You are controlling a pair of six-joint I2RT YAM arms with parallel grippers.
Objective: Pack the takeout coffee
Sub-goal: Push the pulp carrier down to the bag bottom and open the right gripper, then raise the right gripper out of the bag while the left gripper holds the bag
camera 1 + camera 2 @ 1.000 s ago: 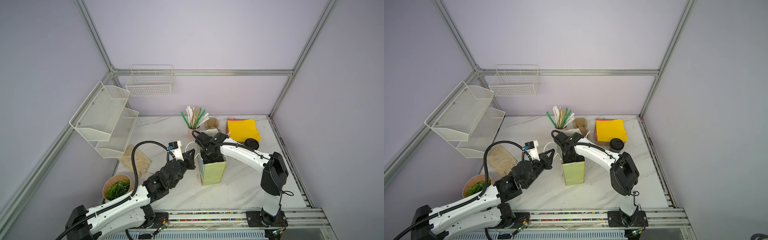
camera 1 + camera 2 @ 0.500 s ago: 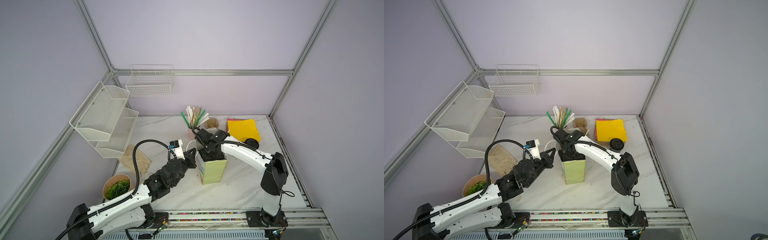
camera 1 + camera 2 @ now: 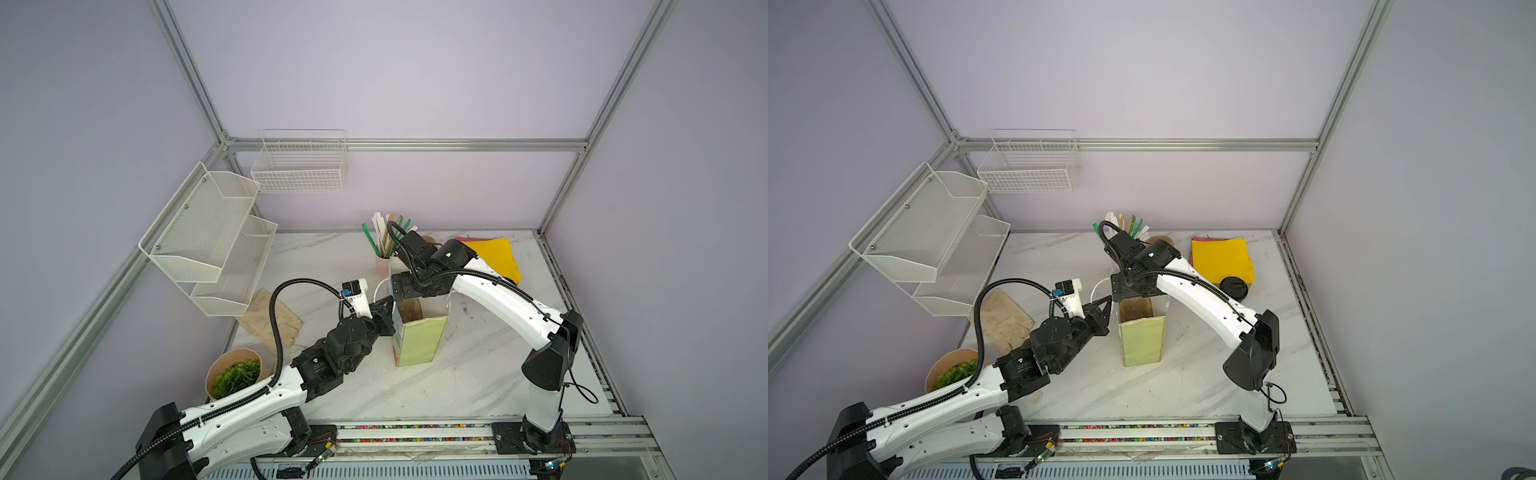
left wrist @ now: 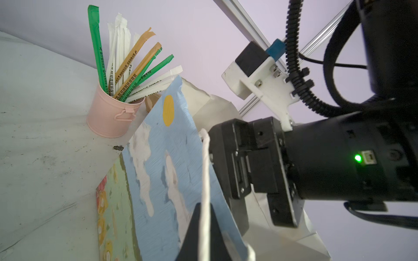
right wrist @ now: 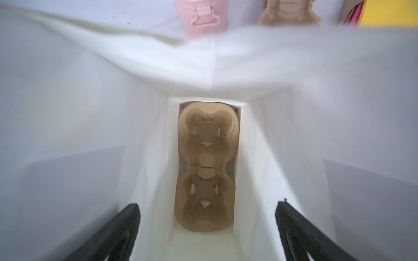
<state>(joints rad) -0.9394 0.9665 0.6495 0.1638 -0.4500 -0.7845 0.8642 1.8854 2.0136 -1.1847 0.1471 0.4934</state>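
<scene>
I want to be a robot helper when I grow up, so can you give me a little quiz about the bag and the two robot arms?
1. True or false: the takeout coffee is already inside the paper bag.
2. What lies at the bottom of the bag? A) straws B) a brown cup carrier C) a salad
3. Fill in: the left gripper is shut on the bag's handle, and the right gripper at the bag's mouth is ____.

Key: 1 false, it stands on the table beside the yellow napkins. 2 B. 3 open.
</scene>
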